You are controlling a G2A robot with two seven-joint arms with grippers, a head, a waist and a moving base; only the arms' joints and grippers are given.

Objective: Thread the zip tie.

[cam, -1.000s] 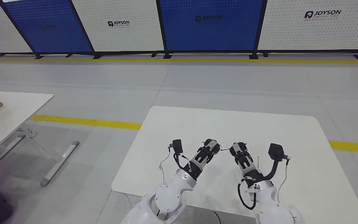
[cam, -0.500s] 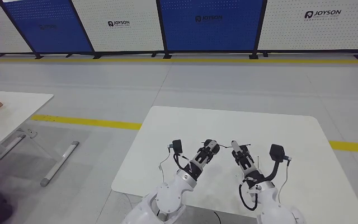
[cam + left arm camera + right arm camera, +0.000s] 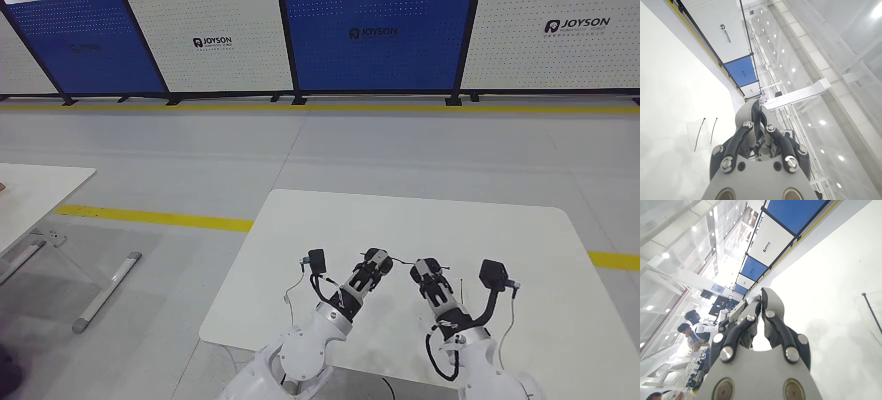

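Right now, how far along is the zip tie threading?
Done: one tie looks picked up. A thin dark strand bridges the shut left gripper and shut right gripper above the table. In hand: the grippers sit tip to tip, probably lining up the ends. Left: it is too small to tell whether the tip is through the head. Two spare ties lie untouched.

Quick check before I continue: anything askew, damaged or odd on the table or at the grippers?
Nothing stands out. The left gripper and right gripper look shut on a thin black zip tie strung between them above the white table. Two spare black zip ties lie flat, side by side and apart, on it.
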